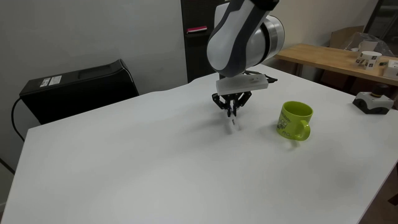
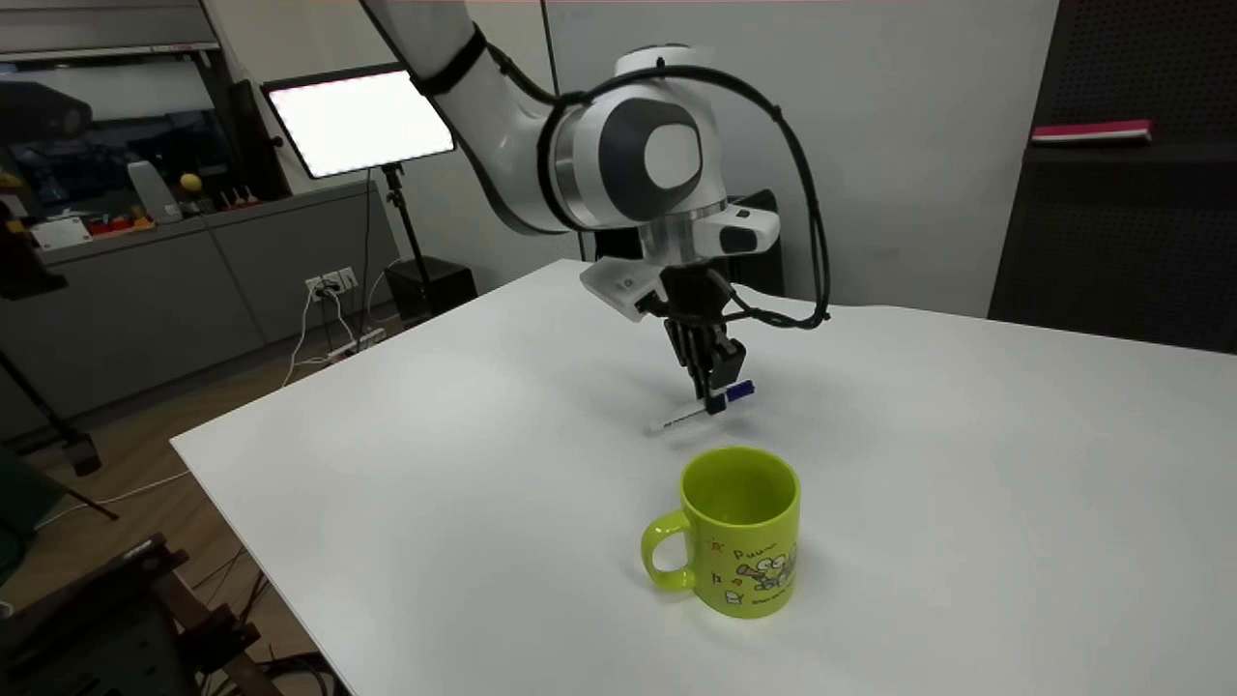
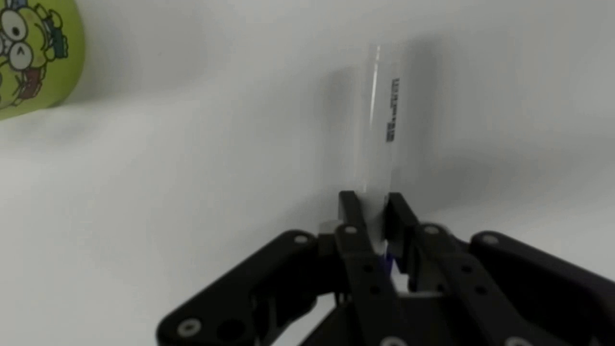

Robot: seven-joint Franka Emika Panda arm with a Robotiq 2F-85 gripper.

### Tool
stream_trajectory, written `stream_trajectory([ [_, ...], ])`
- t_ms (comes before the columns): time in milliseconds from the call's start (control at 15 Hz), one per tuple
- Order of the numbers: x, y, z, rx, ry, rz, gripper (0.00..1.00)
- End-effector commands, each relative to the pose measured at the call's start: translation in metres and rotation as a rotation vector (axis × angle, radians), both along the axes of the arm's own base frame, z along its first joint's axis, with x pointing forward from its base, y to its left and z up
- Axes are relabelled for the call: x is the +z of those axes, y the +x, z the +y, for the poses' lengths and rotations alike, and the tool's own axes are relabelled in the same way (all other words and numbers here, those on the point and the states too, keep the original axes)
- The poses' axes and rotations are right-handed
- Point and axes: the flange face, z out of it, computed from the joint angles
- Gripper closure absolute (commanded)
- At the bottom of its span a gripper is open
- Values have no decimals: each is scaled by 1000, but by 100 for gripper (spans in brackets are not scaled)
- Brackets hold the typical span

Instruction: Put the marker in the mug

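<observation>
tool [image 3: 372, 204] is clamping blue-capped marker [image 3: 382, 115] | risk: snagging on lime-green cartoon mug [image 2: 738, 541] | likely cause: lying crosswise in grip

Mug [image 2: 736, 543], knobbed box [image 1: 373, 101] on table [image 1: 149, 161]

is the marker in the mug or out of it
Out: the wrist view shows the gripper closed on the marker, and in both exterior views the mug stands apart from both.

In wrist vw, mug [image 3: 38, 60] is cut off top/L. Print [image 3: 393, 110] on marker [image 3: 377, 144] can't be read; cap [image 3: 388, 263] is mostly hidden by gripper [image 3: 373, 204].
</observation>
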Motion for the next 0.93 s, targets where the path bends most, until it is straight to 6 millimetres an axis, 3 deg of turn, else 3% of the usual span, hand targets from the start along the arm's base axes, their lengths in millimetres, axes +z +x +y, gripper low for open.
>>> stream_trajectory([
  [0,30,12,-8,-56,-28,-5,95],
  [533,89,7,-39,-76,-80,-51,95],
  [867,122,-16,-60,-71,-115,-122,95],
])
